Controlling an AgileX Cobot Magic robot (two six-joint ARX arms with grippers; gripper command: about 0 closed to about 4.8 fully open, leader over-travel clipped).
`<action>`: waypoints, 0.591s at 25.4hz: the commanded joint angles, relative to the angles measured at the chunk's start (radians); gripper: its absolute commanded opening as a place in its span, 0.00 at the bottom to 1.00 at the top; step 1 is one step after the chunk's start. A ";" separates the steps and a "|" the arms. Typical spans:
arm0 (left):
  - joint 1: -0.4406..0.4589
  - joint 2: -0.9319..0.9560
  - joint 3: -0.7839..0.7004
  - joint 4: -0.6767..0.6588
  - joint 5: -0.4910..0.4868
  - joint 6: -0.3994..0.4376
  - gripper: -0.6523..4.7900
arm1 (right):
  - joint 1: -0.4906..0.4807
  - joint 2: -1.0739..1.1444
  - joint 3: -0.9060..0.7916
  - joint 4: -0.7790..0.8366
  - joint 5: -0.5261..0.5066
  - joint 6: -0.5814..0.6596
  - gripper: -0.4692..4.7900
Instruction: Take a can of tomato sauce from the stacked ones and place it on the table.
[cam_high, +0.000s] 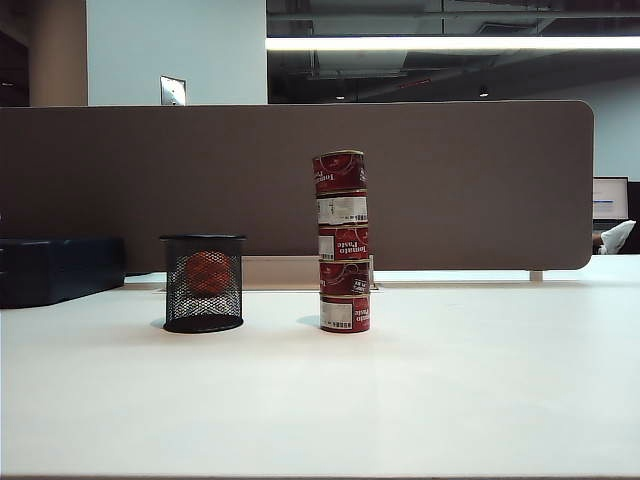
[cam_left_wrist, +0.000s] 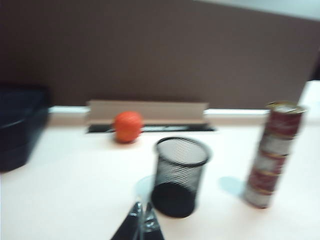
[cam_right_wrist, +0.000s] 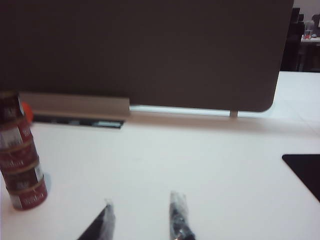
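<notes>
Several small red tomato paste tins stand stacked (cam_high: 344, 250) in one column near the middle of the white table (cam_high: 480, 380); the top can of tomato sauce (cam_high: 340, 172) shows a dull gold rim. Neither gripper appears in the exterior view. In the left wrist view, my left gripper (cam_left_wrist: 142, 212) is shut with nothing in it, hanging short of the mesh cup, and the stack (cam_left_wrist: 274, 155) stands off to one side, blurred. In the right wrist view, my right gripper (cam_right_wrist: 142, 202) is open and empty above bare table, well apart from the stack (cam_right_wrist: 20, 155).
A black mesh cup (cam_high: 203, 283) stands left of the stack, with an orange ball (cam_left_wrist: 128, 126) behind it near the brown partition (cam_high: 450, 180). A dark box (cam_high: 55, 268) sits at the far left. A black mat corner (cam_right_wrist: 305, 172) lies at the right.
</notes>
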 joint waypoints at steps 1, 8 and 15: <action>0.001 0.000 0.006 0.084 0.134 -0.022 0.11 | 0.000 -0.001 0.077 -0.016 0.000 0.023 0.36; 0.001 0.000 0.006 0.097 0.167 -0.021 0.11 | 0.000 -0.001 0.142 -0.124 -0.001 0.023 0.36; 0.001 0.000 0.009 0.131 0.170 -0.022 0.11 | 0.000 0.000 0.159 -0.108 -0.063 0.032 0.36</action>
